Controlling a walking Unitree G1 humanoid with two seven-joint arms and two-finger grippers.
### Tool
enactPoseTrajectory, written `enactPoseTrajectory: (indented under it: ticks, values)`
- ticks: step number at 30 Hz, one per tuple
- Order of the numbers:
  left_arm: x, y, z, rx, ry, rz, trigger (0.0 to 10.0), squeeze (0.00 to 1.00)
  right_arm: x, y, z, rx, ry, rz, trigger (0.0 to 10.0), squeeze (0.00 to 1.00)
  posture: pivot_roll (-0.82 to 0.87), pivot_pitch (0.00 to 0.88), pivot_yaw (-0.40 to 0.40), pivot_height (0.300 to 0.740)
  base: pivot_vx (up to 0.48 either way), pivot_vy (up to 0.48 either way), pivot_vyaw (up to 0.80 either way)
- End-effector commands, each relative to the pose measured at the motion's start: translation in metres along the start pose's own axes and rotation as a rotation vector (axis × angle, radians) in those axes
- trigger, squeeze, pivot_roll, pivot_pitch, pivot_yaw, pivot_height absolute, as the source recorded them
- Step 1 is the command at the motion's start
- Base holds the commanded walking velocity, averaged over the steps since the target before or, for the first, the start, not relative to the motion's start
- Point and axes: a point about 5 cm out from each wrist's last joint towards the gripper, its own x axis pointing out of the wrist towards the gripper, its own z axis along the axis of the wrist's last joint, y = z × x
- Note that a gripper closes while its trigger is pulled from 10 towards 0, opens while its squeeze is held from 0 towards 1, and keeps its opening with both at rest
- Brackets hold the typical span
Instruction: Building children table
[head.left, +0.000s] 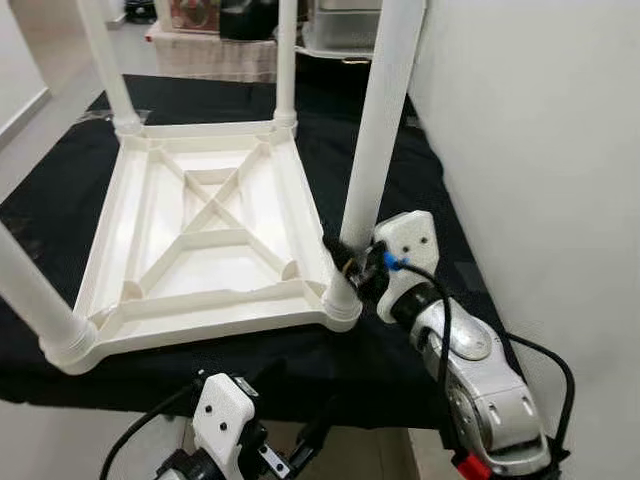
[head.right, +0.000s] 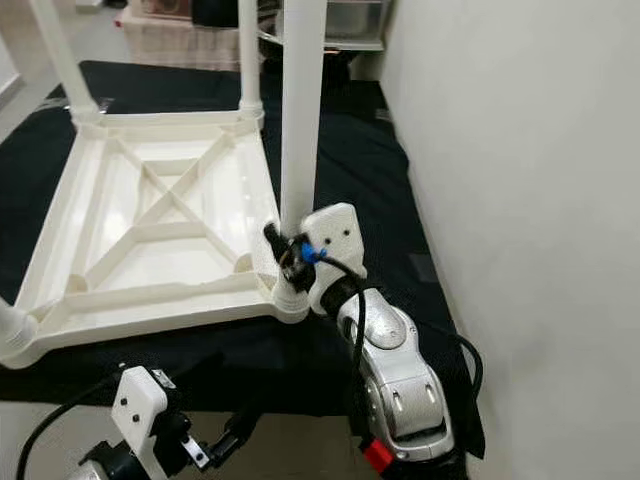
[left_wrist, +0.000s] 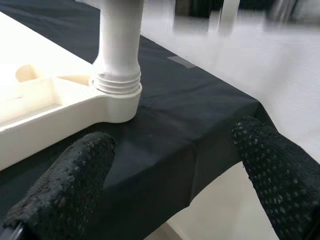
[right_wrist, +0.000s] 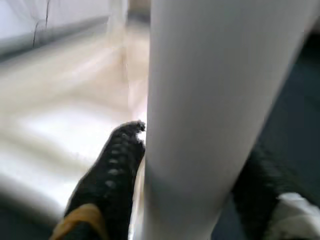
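On the black-draped tabletop (head.left: 420, 190), all four legs stand in the upturned table (head.left: 210, 240); my right hand (head.left: 352, 262) clamps the near-right leg (head.left: 380, 130), seating unconfirmed; left hand (left_wrist: 170, 195) open, idle.

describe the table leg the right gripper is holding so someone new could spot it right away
On the black cloth lies an upturned white plastic tabletop with a white leg at each corner. The leg in question rises from the near corner next to the white wall. Unlike the other three, it has the right gripper closed around its base, just above the socket.
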Motion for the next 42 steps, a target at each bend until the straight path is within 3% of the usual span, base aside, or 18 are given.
enactPoseTrajectory:
  ticks: [1, 3, 5, 6, 10, 11, 13, 20, 24, 25, 26, 27, 37, 38, 39, 40, 41, 42]
  values:
    - [-0.002, -0.002, -0.002, 0.001, 0.017, -0.007, 10.0, 0.00, 0.003, 0.012, 0.001, 0.036, -0.019, 0.099, 10.0, 1.00, 0.04, 0.199, -0.062, 0.740, 0.000, 0.000, 0.00]
    - [-0.002, -0.002, -0.001, -0.004, 0.014, -0.009, 10.0, 0.00, 0.006, 0.012, 0.023, 0.040, -0.156, 0.265, 10.0, 1.00, 0.04, 0.206, -0.058, 0.740, 0.000, 0.000, 0.00]
    - [-0.002, -0.002, -0.001, -0.006, 0.013, -0.011, 10.0, 0.00, 0.004, 0.012, 0.035, 0.078, -0.207, 0.408, 10.0, 1.00, 0.04, 0.206, -0.058, 0.740, 0.000, 0.000, 0.00]
    - [-0.002, -0.002, -0.001, -0.006, 0.013, -0.011, 10.0, 0.00, 0.004, 0.012, 0.035, 0.078, -0.207, 0.408, 10.0, 1.00, 0.04, 0.206, -0.058, 0.740, 0.000, 0.000, 0.00]
    - [-0.002, -0.004, 0.000, -0.008, 0.009, -0.011, 10.0, 0.00, -0.003, 0.011, 0.039, -0.066, -0.193, 0.634, 10.0, 1.00, 0.05, 0.210, -0.061, 0.740, 0.000, 0.000, 0.00]
    - [-0.001, -0.004, 0.000, -0.008, 0.008, -0.010, 10.0, 0.00, -0.004, 0.007, 0.040, -0.087, -0.177, 0.713, 10.0, 0.00, 0.05, 0.213, -0.062, 0.740, 0.000, 0.000, 0.00]
    - [-0.001, -0.004, 0.000, -0.008, 0.008, -0.010, 10.0, 0.00, -0.004, 0.007, 0.040, -0.087, -0.177, 0.713, 10.0, 0.00, 0.05, 0.213, -0.062, 0.740, 0.000, 0.000, 0.00]
    - [-0.002, -0.006, 0.001, -0.001, 0.004, 0.000, 10.0, 0.00, 0.006, -0.020, 0.051, -0.141, -0.153, 0.871, 10.0, 0.00, 0.07, 0.213, -0.074, 0.740, 0.000, 0.000, 0.00]
    - [-0.003, -0.006, 0.002, 0.002, 0.003, 0.008, 10.0, 0.00, 0.008, -0.027, 0.052, -0.163, -0.147, 0.879, 10.0, 0.00, 0.08, 0.213, -0.076, 0.740, 0.000, 0.000, 0.00]
    - [-0.003, -0.006, 0.002, 0.005, 0.002, 0.015, 10.0, 0.00, 0.009, -0.030, 0.054, -0.172, -0.148, 0.883, 2.0, 0.00, 0.08, 0.215, -0.077, 0.740, 0.000, 0.000, 0.00]
    - [-0.003, -0.006, 0.002, 0.005, 0.002, 0.015, 10.0, 0.00, 0.009, -0.030, 0.054, -0.172, -0.148, 0.883, 2.0, 0.00, 0.08, 0.215, -0.077, 0.740, 0.000, 0.000, 0.00]
    - [-0.004, -0.006, 0.003, 0.008, 0.002, 0.023, 10.0, 0.00, 0.008, -0.030, 0.054, -0.178, -0.147, 0.899, 0.0, 0.00, 0.09, 0.222, -0.076, 0.740, 0.000, 0.000, 0.00]
    - [-0.006, -0.006, 0.004, 0.015, 0.002, 0.042, 10.0, 0.00, -0.007, -0.032, 0.037, -0.135, -0.115, 0.912, 0.0, 0.00, 0.07, 0.229, -0.068, 0.740, 0.000, 0.000, 0.00]
    - [-0.007, -0.005, 0.004, 0.016, 0.003, 0.042, 10.0, 0.00, -0.008, -0.029, 0.029, -0.108, -0.118, 0.849, 0.0, 0.00, 0.07, 0.226, -0.069, 0.740, 0.000, 0.000, 0.00]
    - [-0.007, -0.005, 0.003, 0.017, 0.004, 0.042, 10.0, 0.00, -0.003, -0.026, 0.018, -0.059, -0.116, 0.660, 0.0, 0.00, 0.07, 0.226, -0.069, 0.740, 0.000, 0.000, 0.00]
    - [-0.007, -0.005, 0.003, 0.017, 0.004, 0.042, 10.0, 0.00, -0.003, -0.026, 0.018, -0.059, -0.116, 0.660, 0.0, 0.00, 0.07, 0.226, -0.069, 0.740, 0.000, 0.000, 0.00]
    - [-0.007, -0.005, 0.003, 0.018, 0.005, 0.041, 10.0, 0.00, 0.005, -0.026, 0.008, 0.020, -0.103, 0.413, 0.0, 0.00, 0.07, 0.228, -0.072, 0.740, 0.000, 0.000, 0.00]
    - [-0.007, -0.005, 0.003, 0.018, 0.005, 0.041, 10.0, 0.00, 0.005, -0.026, 0.008, 0.020, -0.103, 0.413, 0.0, 0.00, 0.07, 0.228, -0.072, 0.740, 0.000, 0.000, 0.00]
